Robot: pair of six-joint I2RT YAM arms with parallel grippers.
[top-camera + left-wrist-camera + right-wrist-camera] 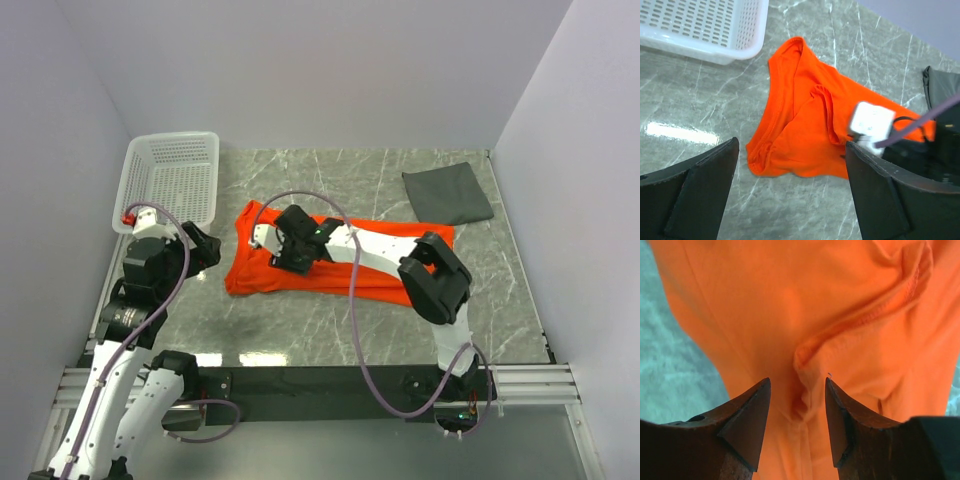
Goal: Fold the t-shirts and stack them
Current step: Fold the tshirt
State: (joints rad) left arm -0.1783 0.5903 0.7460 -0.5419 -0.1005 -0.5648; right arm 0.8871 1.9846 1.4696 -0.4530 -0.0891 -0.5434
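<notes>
Orange t-shirt (pixel 320 285) lies across the middle of the grey marble desk (pixel 330 170), its long side running left to right. It is rumpled and only loosely gathered, not yet a neat fold. Towards the front edge, on the left, the left pincer (pixel 205 250) hovers just off the shirt's left end. Its wrist view shows two dark fingers spread wide with nothing between them.

Farther in, the right arm reaches across the shirt. The right pincer (pixel 797 390) hangs low over the cloth, jaws parted above a raised crease and a stitched hem, and nothing looks pinched. At the far right corner a grey t-shirt (pixel 447 193) rests flat and folded, well apart. At the far left corner stands a white lattice basket (pixel 170 140).

The step in hand appears to be folding the orange shirt, between grips. The next move likely calls for each pincer to take an edge and lay it over flat, smoothing the bunched crease — thin cloth may slip or drag — before stacking it with the grey one.
</notes>
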